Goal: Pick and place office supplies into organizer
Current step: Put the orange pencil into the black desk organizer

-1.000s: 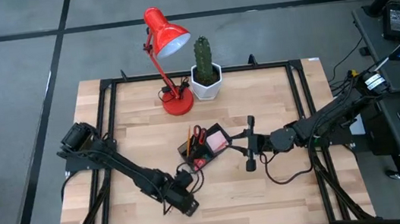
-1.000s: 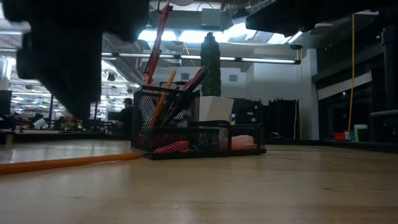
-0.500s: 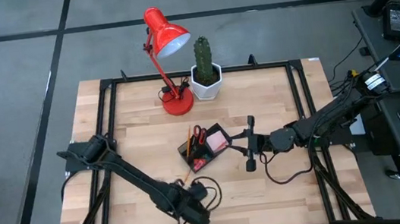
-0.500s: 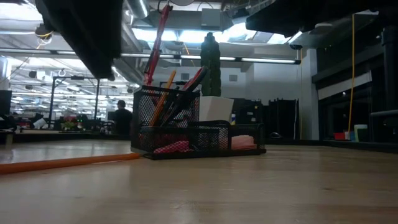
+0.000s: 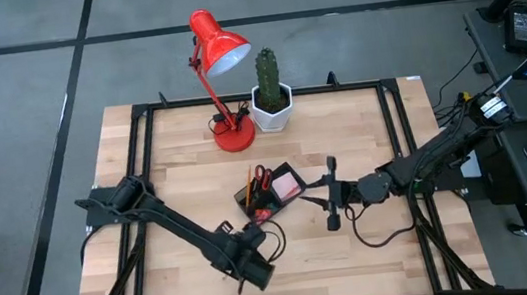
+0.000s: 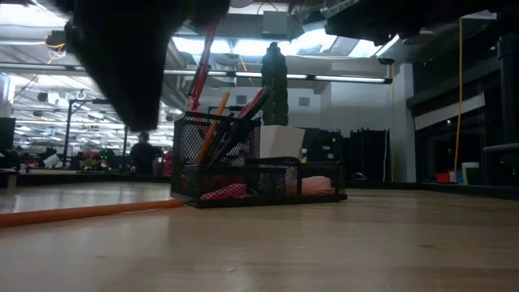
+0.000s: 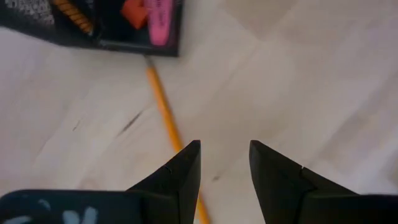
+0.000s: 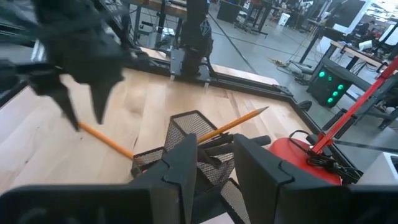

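Beside the organizer, loose pencil: an orange pencil lies flat on the counter; one end sits just at the organizer's near corner and its long axis runs away from the tray toward the left claw.
Loose pencil, low view: it shows as a long orange line reaching leftward from the foot of the mesh tray.
Organizer: black mesh tray near the counter's middle, in front of the red lamp and the cactus in its white pot.
Inside the organizer: a second orange pencil leans in the tall cup, its tip pointing up and toward the lamp; red-handled scissors stand beside it; the pink sticky pad lies in the low compartment on the side toward the right claw.
Small pieces: a pink piece and a red piece lie in the tray's low part near the loose pencil's end.
Left claw: hovers over the loose pencil on the side away from the lamp, fingers apart, holding nothing.
Right claw: waits just beside the organizer's sticky-pad side, fingers slightly apart and empty.
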### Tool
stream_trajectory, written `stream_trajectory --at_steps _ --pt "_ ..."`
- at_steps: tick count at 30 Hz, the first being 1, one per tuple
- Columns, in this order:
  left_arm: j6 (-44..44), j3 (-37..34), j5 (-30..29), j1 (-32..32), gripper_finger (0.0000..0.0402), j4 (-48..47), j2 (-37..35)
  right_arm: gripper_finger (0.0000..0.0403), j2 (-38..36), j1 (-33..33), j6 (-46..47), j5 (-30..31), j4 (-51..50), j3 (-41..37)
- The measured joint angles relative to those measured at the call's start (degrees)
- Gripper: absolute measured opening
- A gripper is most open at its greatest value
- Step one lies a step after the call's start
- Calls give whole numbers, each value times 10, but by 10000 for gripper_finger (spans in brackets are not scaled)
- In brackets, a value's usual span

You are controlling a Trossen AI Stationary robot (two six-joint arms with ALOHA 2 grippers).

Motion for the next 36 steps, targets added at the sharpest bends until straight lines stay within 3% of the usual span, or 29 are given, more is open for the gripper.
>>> stream_trajectory --at_steps 10,36 --pt "-32 -61 27 19 130 -2 1 108 0 3 27 0 -30 0" --pt "-43 -172 124 43 129 129 -5 108 0 3 32 0 -54 0"
